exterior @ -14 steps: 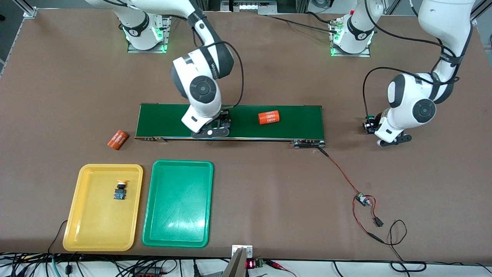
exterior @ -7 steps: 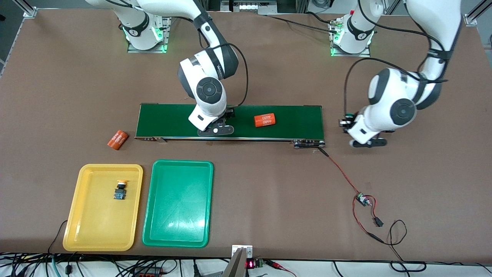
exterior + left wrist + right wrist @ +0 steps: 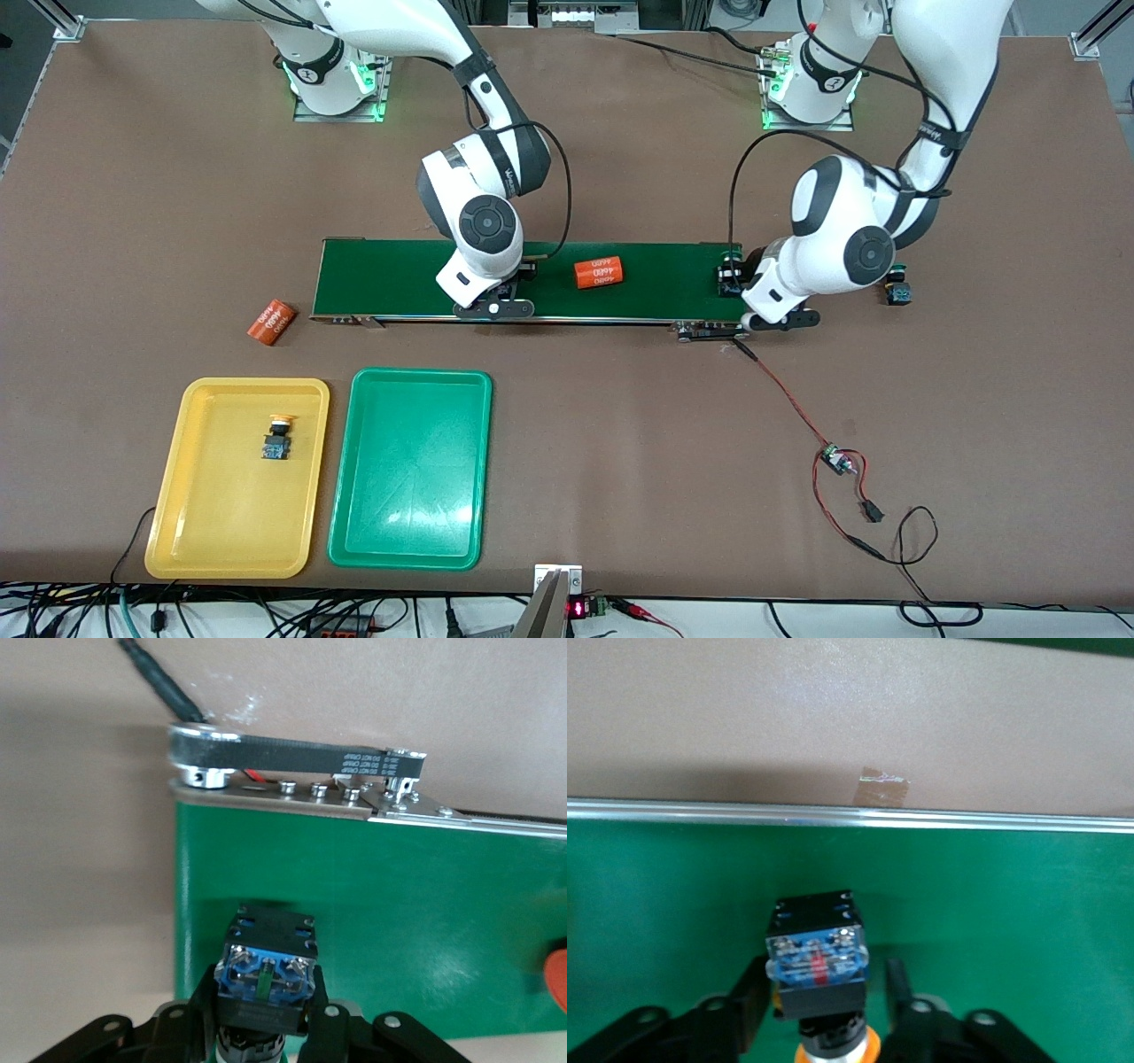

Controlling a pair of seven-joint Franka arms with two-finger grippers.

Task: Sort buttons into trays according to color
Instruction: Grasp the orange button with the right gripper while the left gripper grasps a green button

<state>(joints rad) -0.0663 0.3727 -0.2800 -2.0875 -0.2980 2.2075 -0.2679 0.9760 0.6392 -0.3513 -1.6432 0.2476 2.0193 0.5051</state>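
From the front, my right wrist hides the yellow-capped button (image 3: 818, 939) on the conveyor belt (image 3: 381, 275). In the right wrist view its cap is cut off at the lower edge. My right gripper (image 3: 824, 983) straddles it, one finger (image 3: 897, 985) not touching it yet. My left gripper (image 3: 264, 992) is clamped on the green-capped button (image 3: 266, 948), now over the belt's end rather than the bare table. The orange cylinder (image 3: 599, 272) has drifted toward the right arm's end. Another button (image 3: 278, 439) lies in the yellow tray (image 3: 177, 532), low in frame.
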